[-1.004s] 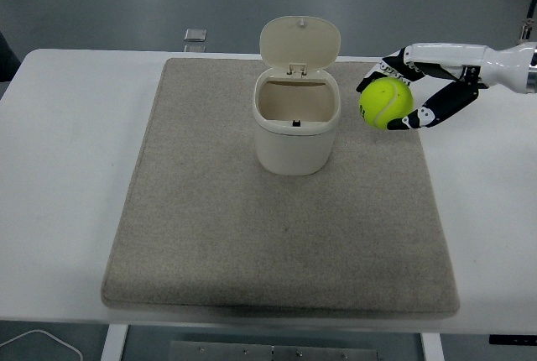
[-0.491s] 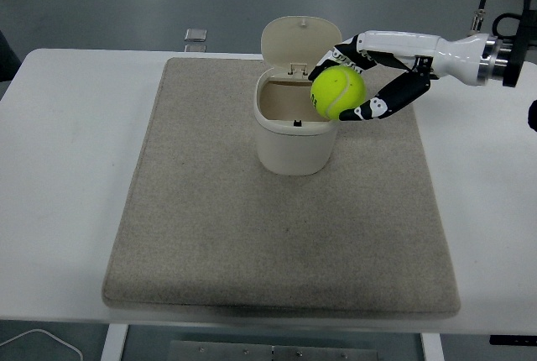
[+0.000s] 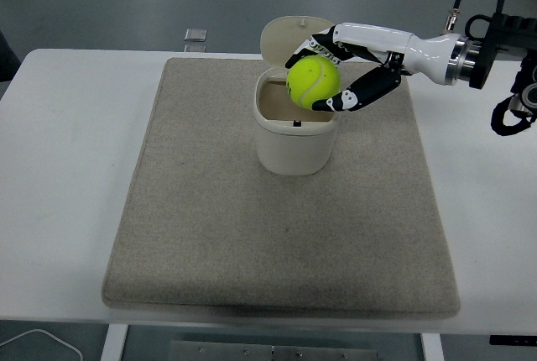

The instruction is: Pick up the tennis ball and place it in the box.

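The bright yellow-green felt tennis ball hides part of the cream plastic box opening and its raised hinged lid; the box's inside floor cannot be seen. The right hand, black-fingered with a white shell, is curled round the ball, holding it above the box's open mouth. The box stands on a grey felt mat on the white worktop.

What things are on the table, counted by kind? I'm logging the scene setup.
Tennis ball, held in the right hand: 1
Cream box with open hinged lid: 1
Beige mat: 1
Small grey object at the far edge: 1
Total: 4
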